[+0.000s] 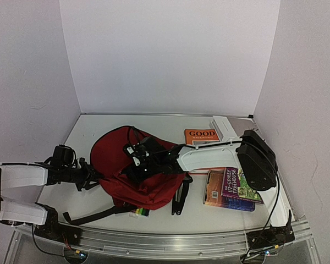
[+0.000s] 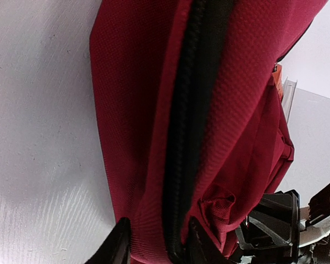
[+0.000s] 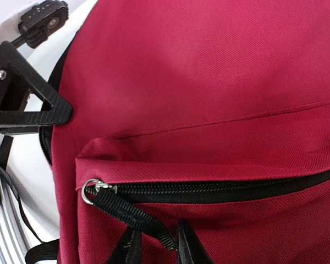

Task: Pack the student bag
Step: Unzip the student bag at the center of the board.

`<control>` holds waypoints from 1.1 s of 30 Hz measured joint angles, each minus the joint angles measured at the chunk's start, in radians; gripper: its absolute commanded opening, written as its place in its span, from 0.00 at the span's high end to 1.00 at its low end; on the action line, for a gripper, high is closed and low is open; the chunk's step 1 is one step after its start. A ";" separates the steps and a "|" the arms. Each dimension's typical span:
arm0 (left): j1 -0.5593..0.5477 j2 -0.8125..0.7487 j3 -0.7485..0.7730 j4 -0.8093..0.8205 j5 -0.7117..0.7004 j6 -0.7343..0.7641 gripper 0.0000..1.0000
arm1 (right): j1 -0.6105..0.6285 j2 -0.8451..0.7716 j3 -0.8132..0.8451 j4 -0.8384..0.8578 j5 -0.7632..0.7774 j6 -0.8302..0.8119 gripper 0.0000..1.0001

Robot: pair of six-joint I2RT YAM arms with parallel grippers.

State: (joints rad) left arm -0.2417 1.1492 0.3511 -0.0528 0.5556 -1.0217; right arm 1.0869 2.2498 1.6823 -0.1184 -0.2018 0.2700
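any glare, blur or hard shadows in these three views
Top external: soft even light, only faint shadow under the student bag. Left wrist: streaky bright sheen on the table, fabric weave sharp. Right wrist: zipper crisp, no glare.

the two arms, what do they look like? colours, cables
Both the left arm and right arm: white boxy links, bulky black joint housings. The left gripper and right gripper: black plastic, tapered fingers. A thin black cable loops by the right base.
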 measured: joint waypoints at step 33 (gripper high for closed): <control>-0.003 0.050 0.003 0.001 -0.010 0.031 1.00 | 0.009 -0.139 -0.244 0.255 0.333 0.077 1.00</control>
State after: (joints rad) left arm -0.2443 1.1990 0.3539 -0.0519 0.5457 -0.9908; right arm 1.0954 2.1105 1.4387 0.1364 0.1313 0.3471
